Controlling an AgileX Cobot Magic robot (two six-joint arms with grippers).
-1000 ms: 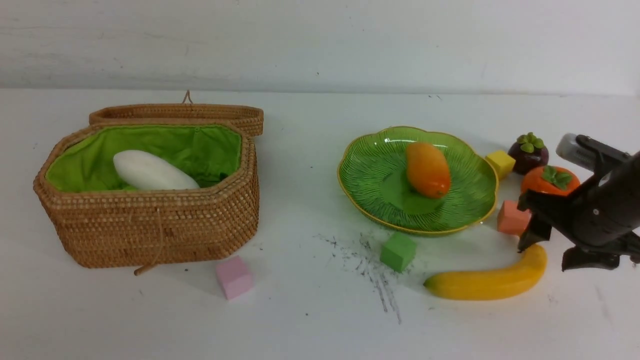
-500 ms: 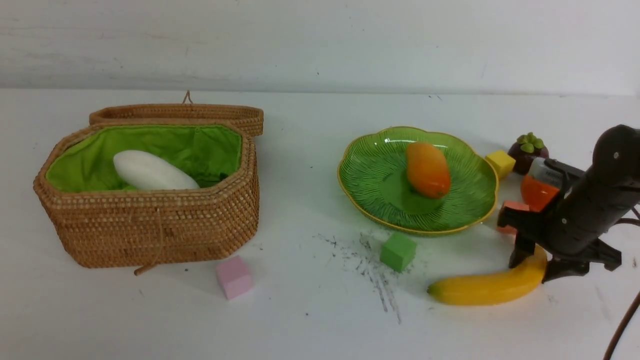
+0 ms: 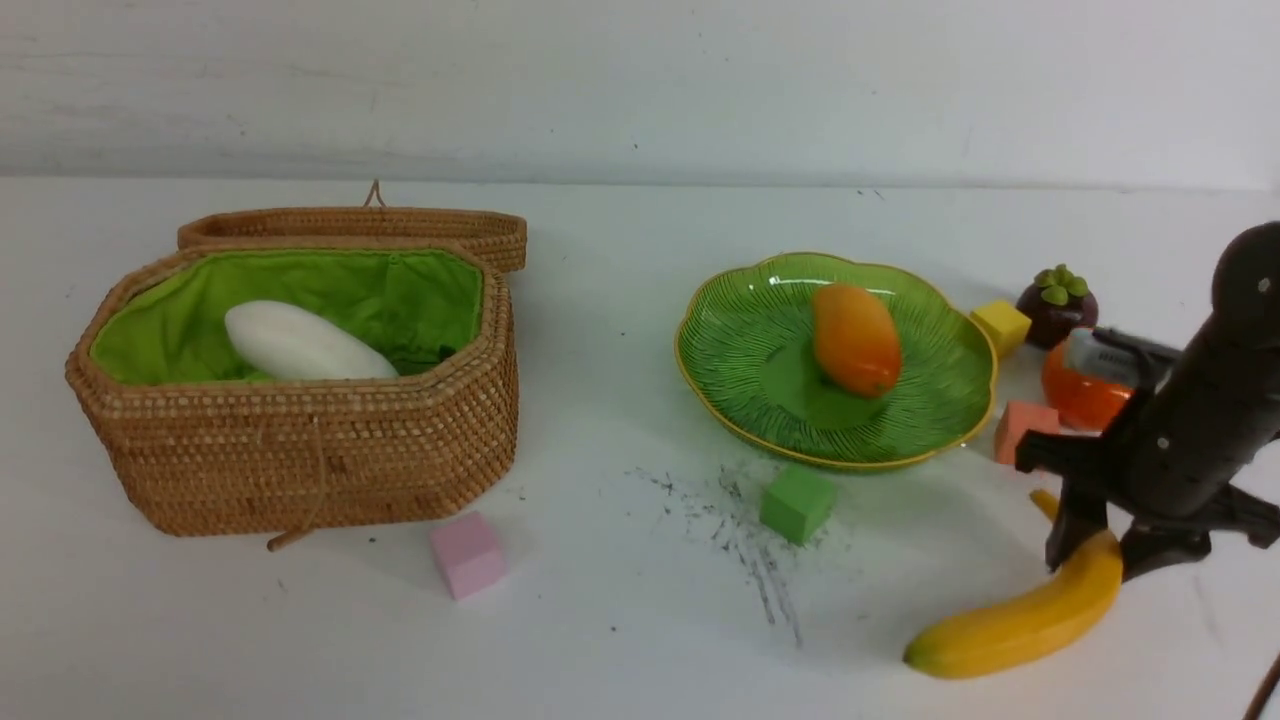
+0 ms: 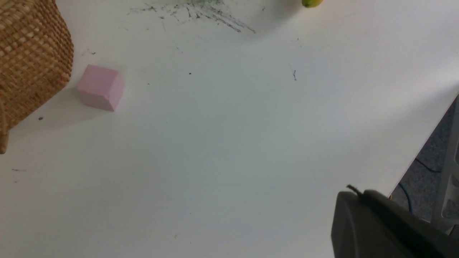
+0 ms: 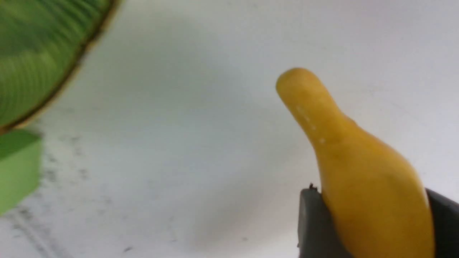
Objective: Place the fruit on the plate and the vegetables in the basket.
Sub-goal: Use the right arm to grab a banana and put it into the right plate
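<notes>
Banana point(image 3: 1020, 620): at the near right of the table point(image 3: 620, 640), in front of the plate point(image 3: 745, 345) and apart from it. Its stem end is raised and its far tip is low; I cannot tell whether the tip touches the table.
Right jaws: closed on the banana close to its stem end, one on each flank, as the right wrist view shows.
Left jaws: closed together with nothing showing between them, over bare table near the pink cube point(image 4: 100, 87).
Feel: probably a light, hollow, stiff toy that will not crush. The glossy skin looks slippery, and the body is curved and tapering.
Hold: gripped this near one end, the long free part may swing or pivot. The thicker middle would likely sit steadier.
Plate: carries the mango point(image 3: 855, 338), with bare ribbed glass on its near side.
Risk: glass dish, so lower the banana gently.
</notes>
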